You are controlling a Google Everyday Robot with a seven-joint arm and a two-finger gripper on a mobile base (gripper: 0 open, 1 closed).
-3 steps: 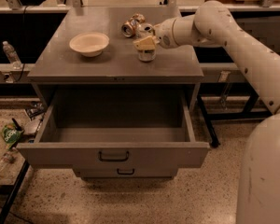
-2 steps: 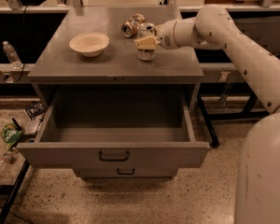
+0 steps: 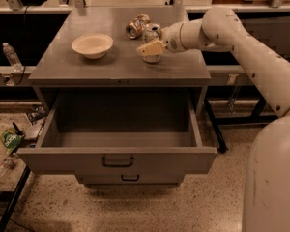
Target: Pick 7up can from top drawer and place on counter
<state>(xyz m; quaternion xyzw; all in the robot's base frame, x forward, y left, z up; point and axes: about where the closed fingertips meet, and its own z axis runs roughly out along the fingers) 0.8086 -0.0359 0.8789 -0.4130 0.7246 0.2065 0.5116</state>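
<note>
The 7up can [image 3: 152, 35] stands upright on the grey counter [image 3: 111, 66], right of its middle. My gripper [image 3: 152, 48] reaches in from the right and is around the can at counter level, its tan tip covering the can's front. The top drawer [image 3: 117, 159] is pulled fully out below the counter, and its inside shows nothing in it. The black bar handle [image 3: 118, 161] is on its front panel.
A brown-and-gold can [image 3: 137, 25] lies on its side just behind the 7up can. A pale bowl [image 3: 92, 45] sits on the counter's left half. A lower drawer front [image 3: 129, 179] shows beneath. A bottle [image 3: 11, 55] and litter are at the left, and my white arm [image 3: 251, 57] crosses the right.
My gripper has opened, and the can stays at the same spot on the counter. The drawer stays open.
</note>
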